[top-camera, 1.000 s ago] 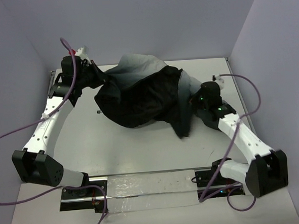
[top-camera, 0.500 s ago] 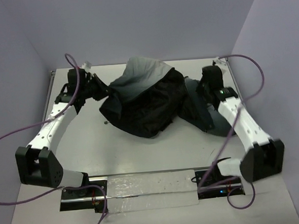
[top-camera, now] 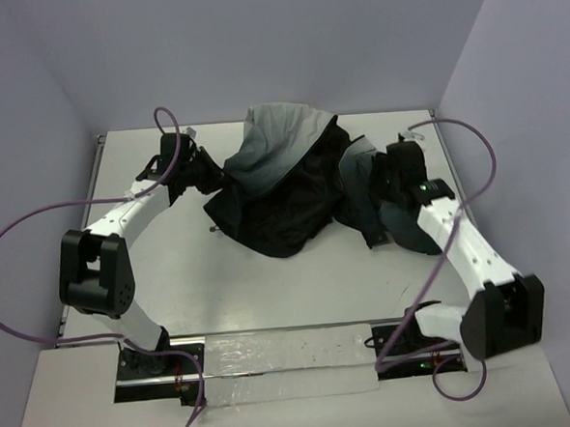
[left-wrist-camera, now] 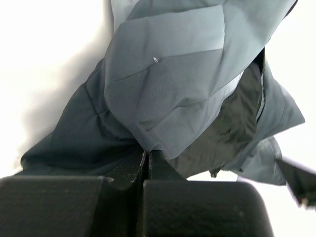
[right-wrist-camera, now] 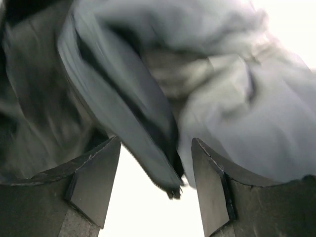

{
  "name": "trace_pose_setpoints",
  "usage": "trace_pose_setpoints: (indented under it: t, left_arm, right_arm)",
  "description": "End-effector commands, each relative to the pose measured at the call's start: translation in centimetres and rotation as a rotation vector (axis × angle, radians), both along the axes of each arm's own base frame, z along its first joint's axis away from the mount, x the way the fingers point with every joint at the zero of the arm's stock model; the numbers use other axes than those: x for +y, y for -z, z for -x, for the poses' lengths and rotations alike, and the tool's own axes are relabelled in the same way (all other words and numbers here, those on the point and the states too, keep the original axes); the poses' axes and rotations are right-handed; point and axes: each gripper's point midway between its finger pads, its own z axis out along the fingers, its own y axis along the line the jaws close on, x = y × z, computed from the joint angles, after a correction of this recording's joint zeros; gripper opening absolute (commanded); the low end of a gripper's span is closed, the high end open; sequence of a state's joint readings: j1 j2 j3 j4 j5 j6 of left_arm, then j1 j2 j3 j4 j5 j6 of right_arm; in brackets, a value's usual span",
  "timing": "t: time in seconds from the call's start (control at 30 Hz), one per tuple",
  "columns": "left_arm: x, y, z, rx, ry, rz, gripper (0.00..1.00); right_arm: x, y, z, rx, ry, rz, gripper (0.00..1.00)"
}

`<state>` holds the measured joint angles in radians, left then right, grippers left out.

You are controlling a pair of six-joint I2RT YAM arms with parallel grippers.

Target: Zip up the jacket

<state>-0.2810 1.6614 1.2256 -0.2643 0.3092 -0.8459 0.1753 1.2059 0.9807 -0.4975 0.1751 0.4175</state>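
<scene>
The jacket [top-camera: 282,165] lies bunched at the table's middle, light grey shell on top and black lining spilling toward the front. My left gripper [top-camera: 217,177] is at its left edge. In the left wrist view the left gripper [left-wrist-camera: 148,154] is shut on a fold of grey jacket [left-wrist-camera: 173,74] fabric. My right gripper [top-camera: 385,180] is at the jacket's right side. In the right wrist view the right gripper [right-wrist-camera: 155,143] is open, and a loose strip of jacket [right-wrist-camera: 237,113] with zipper teeth [right-wrist-camera: 148,168] hangs between its fingers [right-wrist-camera: 96,173], touching neither.
Pale lavender walls close in the table [top-camera: 172,269] on the left, back and right. Purple cables [top-camera: 16,240] loop from both arms. A shiny plate [top-camera: 285,364] lies between the arm bases at the near edge.
My right gripper has opened and let go of the jacket's edge, which now hangs loose. The left arm has pulled its held fold rightward and nearer, and the jacket has shifted right.
</scene>
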Motion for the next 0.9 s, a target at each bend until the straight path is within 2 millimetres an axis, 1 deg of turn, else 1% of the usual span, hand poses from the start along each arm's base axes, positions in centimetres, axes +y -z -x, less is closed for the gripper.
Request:
trace_pose_setpoints:
  t: [0.0, 0.07, 0.13, 0.27, 0.37, 0.4, 0.43, 0.47, 0.5, 0.57, 0.6, 0.63, 0.67, 0.7, 0.73, 0.77, 0.8, 0.83, 0.87]
  left_arm:
    - [-0.8, -3.3, -2.9, -0.119, -0.002, 0.029, 0.00]
    - [-1.0, -3.5, -3.2, -0.120, 0.005, 0.034, 0.00]
    - [-1.1, -3.5, -3.3, -0.120, 0.010, 0.038, 0.00]
    - [-1.2, -3.7, -3.2, -0.124, 0.016, 0.043, 0.00]
    - [-1.1, -3.8, -3.2, -0.128, 0.015, 0.037, 0.00]
    - [-1.1, -3.9, -3.1, -0.129, 0.014, 0.035, 0.00]
    - [-1.1, -4.0, -3.2, -0.130, 0.013, 0.034, 0.00]
    - [-1.0, -4.1, -3.2, -0.131, 0.012, 0.033, 0.00]
    - [-1.0, -4.2, -3.1, -0.132, 0.012, 0.032, 0.00]
    - [-0.8, -4.5, -3.2, -0.139, 0.008, 0.022, 0.00]
    - [-0.5, -4.8, -3.3, -0.145, 0.000, 0.012, 0.00]
    - [-0.3, -5.6, -3.6, -0.159, -0.007, 0.006, 0.00]
    - [0.7, -6.5, -4.0, -0.168, -0.030, -0.010, 0.00]
    - [1.1, -7.4, -4.2, -0.188, -0.040, -0.015, 0.00]
    - [2.2, -9.1, -4.9, -0.223, -0.065, -0.009, 0.00]
    - [3.3, -10.9, -5.7, -0.260, -0.091, 0.002, 0.00]
    - [3.9, -12.4, -6.2, -0.287, -0.103, 0.014, 0.00]
    - [4.7, -14.2, -7.0, -0.313, -0.122, 0.026, 0.00]
    - [5.8, -16.3, -8.0, -0.348, -0.146, 0.036, 0.00]
  right_arm:
    - [0.3, 0.6, 2.2, -0.014, -0.047, -0.007, 0.72]
    - [1.1, 2.5, 3.4, 0.046, -0.084, -0.021, 0.74]
    - [1.4, 3.9, 3.6, 0.074, -0.091, -0.020, 0.74]
    - [2.6, 7.0, 3.5, 0.142, -0.118, -0.041, 0.74]
    - [4.0, 8.4, 3.1, 0.177, -0.156, -0.062, 0.68]
    - [5.0, 8.4, 2.9, 0.177, -0.180, -0.072, 0.61]
    - [5.5, 8.4, 2.9, 0.178, -0.194, -0.074, 0.55]
    - [5.8, 8.2, 3.0, 0.174, -0.199, -0.073, 0.37]
    - [6.2, 8.0, 3.0, 0.169, -0.206, -0.075, 0.22]
    - [6.4, 6.1, 2.6, 0.125, -0.193, -0.084, 0.01]
    - [6.2, 5.2, 2.4, 0.101, -0.182, -0.078, 0.00]
    - [5.8, 4.0, 2.1, 0.069, -0.168, -0.067, 0.00]
    - [5.0, 0.6, 1.2, -0.006, -0.146, -0.056, 0.00]
    - [4.1, -0.8, 0.9, -0.036, -0.123, -0.052, 0.00]
    - [2.9, -2.9, 0.2, -0.083, -0.092, -0.055, 0.00]
    - [1.7, -5.5, -0.4, -0.140, -0.063, -0.057, 0.00]
    - [0.8, -8.4, -1.3, -0.203, -0.043, -0.066, 0.00]
    - [-0.3, -12.1, -2.3, -0.282, -0.024, -0.081, 0.00]
    - [-1.6, -15.2, -3.2, -0.342, -0.003, -0.098, 0.00]
